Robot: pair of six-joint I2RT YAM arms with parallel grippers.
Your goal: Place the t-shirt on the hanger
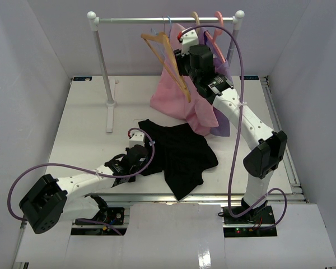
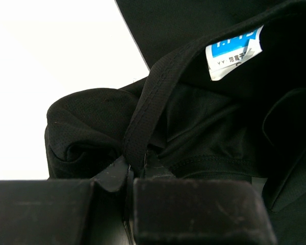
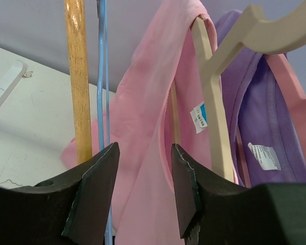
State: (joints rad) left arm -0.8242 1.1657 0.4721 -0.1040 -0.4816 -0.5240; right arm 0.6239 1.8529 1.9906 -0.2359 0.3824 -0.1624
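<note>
- Two arms are on my screen. Nearest, at the lower left of the overhead view, the left arm lies low over the table.
- My left fingers are clenched on the neckband of the t-shirt. In the left wrist view the black band runs straight down into the pinch, and the light label sits at the upper right.
- The t-shirt lies crumpled on the table at the lower centre of the overhead view, right of the left wrist, with one end reaching the near edge.
- Farther back, at the upper centre, my right arm is raised to the rail, and the right fingers stand released, gripping nothing.
- In the right wrist view the hanger, thin and light blue, hangs at the upper left just beside the tan-orange hanger. It drops behind the inner edge of the finger on the left of the frame, and I cannot tell whether they touch.
- Through the gap between those fingers I see the pink garment. To its right are a beige hanger and the purple garment.
- The hanger is up at the rail, well apart from the t-shirt on the table.
</note>
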